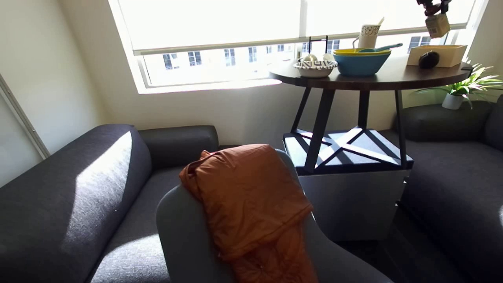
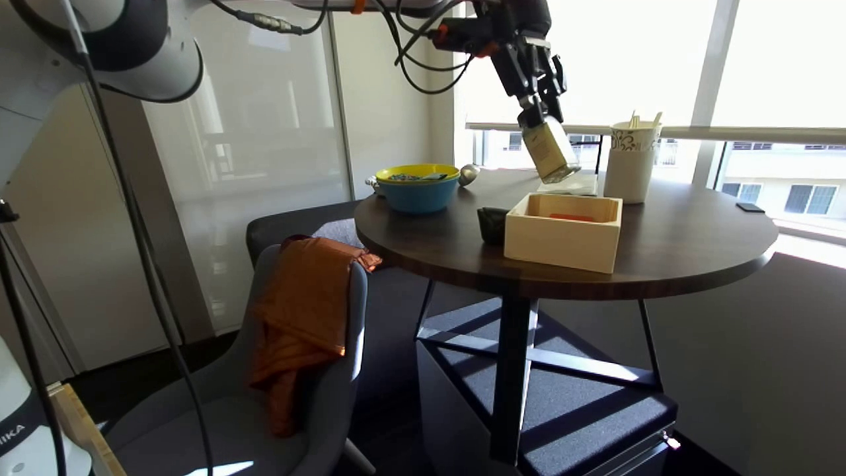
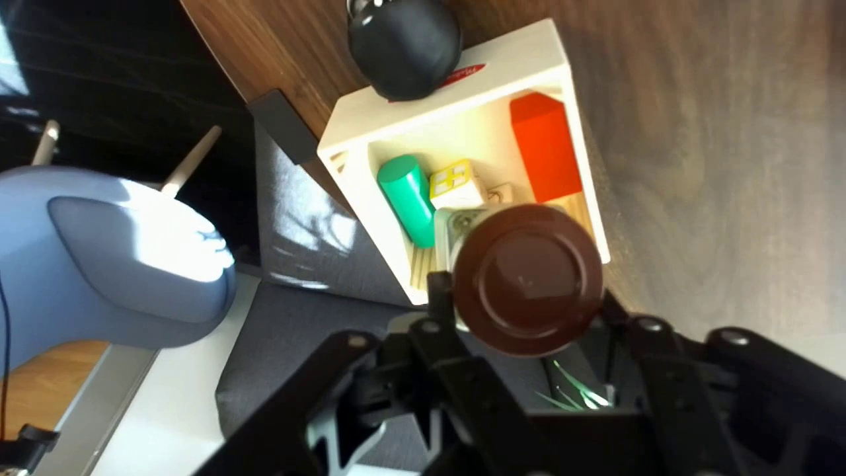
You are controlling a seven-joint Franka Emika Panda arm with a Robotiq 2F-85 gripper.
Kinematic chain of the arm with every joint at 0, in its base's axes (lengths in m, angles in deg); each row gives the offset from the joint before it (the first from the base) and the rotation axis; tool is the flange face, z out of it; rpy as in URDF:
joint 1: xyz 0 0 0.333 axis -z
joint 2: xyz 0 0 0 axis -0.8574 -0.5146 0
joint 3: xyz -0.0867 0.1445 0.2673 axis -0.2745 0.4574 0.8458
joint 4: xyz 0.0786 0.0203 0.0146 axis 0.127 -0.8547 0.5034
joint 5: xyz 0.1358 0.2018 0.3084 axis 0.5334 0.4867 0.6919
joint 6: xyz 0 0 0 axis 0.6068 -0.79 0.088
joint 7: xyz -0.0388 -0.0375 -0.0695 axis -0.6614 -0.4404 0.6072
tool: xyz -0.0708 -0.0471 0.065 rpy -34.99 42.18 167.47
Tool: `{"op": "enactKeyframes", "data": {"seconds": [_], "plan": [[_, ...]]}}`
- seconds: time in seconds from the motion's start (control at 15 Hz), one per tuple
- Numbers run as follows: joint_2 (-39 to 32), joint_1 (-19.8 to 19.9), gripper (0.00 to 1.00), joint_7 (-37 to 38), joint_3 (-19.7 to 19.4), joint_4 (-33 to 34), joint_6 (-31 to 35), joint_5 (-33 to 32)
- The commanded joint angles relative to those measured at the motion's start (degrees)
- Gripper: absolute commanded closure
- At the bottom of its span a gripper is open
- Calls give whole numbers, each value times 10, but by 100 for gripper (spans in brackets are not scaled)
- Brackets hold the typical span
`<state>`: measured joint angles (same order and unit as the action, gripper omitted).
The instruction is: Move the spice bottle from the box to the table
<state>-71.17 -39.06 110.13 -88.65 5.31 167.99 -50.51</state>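
In an exterior view: yellow-rimmed blue bowl (image 2: 418, 198) on tabletop (image 2: 697, 231). Next, black object (image 2: 492, 226), just beside the box (image 2: 562, 243). Fingers (image 2: 531, 118) parted to the width of the spice bottle (image 2: 548, 151), gripping its upper end. Bottle tilted, in air just above the box, apart from it. Patterned cup (image 2: 628, 175) upright at right. Wrist view: green cylinder (image 3: 406, 197), then red block (image 3: 546, 149), inside box.

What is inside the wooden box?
The wooden box holds a green cylinder, yellow-marked block, red block and small pale piece. In the wrist view, the spice bottle covers one part; anything there cannot be seen.
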Motion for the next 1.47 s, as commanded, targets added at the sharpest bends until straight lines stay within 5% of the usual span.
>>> {"op": "enactKeyframes", "data": {"seconds": [0.0, 0.8, 1.4], "plan": [[30, 29, 77, -8, 34, 14, -5, 82], [4, 123, 77, 6, 131, 16, 30, 381], [-50, 108, 77, 12, 113, 25, 0, 352]]}}
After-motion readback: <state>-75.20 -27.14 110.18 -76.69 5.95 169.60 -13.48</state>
